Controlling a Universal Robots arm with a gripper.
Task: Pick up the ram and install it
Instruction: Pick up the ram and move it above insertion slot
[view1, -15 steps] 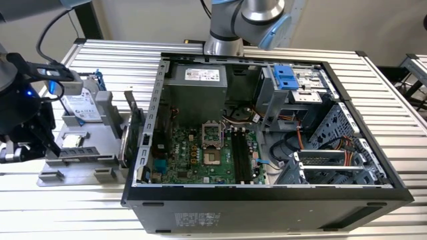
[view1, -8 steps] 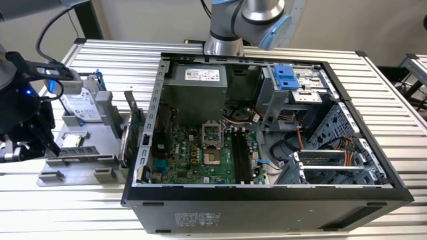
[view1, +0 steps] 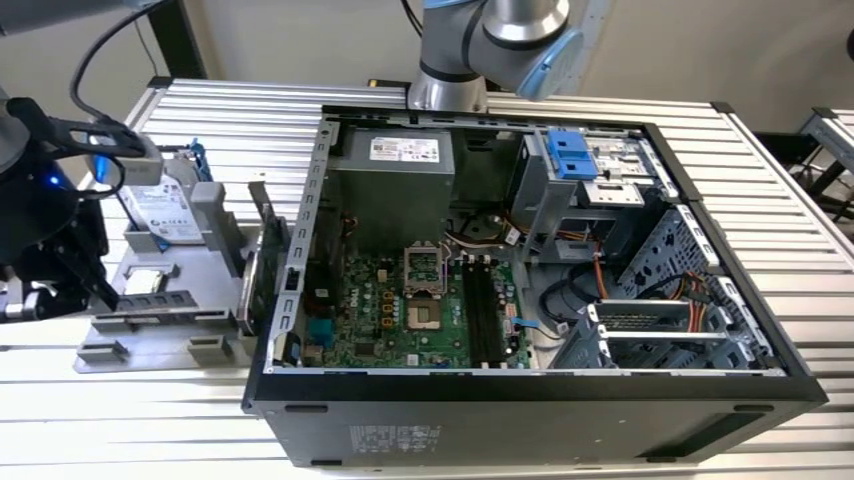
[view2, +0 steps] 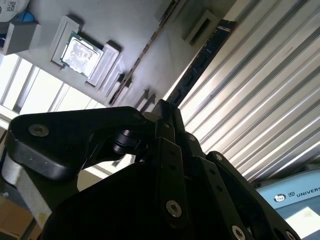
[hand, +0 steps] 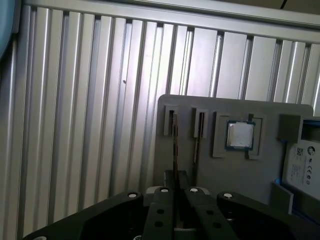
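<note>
The ram (hand: 174, 145) is a thin dark stick held on edge in my gripper, clear of its slot in the grey holder tray (hand: 235, 175). In the second wrist view the ram (view2: 200, 62) runs along the tray's edge up to my fingertips. My gripper (hand: 175, 187) sits over one end of it, with the fingers pressed to both faces of the stick and shut on it. In the exterior view the gripper (view1: 80, 290) hangs over the tray (view1: 214, 350) at the exterior view's left. The motherboard's black slots (view1: 483, 310) lie inside the open computer case (view1: 534, 395).
A second thin stick (hand: 197, 145) stands in the slot beside the ram. A square silver chip (hand: 240, 135) and a hard drive (view1: 163, 210) also sit on the tray. A card (view1: 263, 245) stands upright between the tray and the case wall. Ribbed metal table (view1: 801, 200) lies all around.
</note>
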